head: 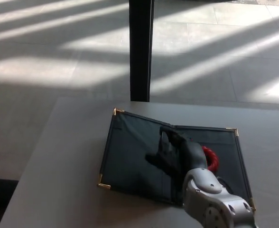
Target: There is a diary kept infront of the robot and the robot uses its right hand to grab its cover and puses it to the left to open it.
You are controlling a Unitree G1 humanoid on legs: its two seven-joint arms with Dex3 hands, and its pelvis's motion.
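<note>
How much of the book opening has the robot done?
Mostly done: the diary lies open on the grey table, its left cover tilted up off the table with gold corners showing. In hand: the right hand hovers over or rests on the middle fold; I can't tell if it touches. A red ring sits on the right page, partly hidden. Left: pulling the hand away.

Bright sun bands stripe the far floor (59, 71); the near table (59, 166) lies in dim shade, slightly soft.

grey table (59, 166), open dark diary (130, 156) lying on it
</note>
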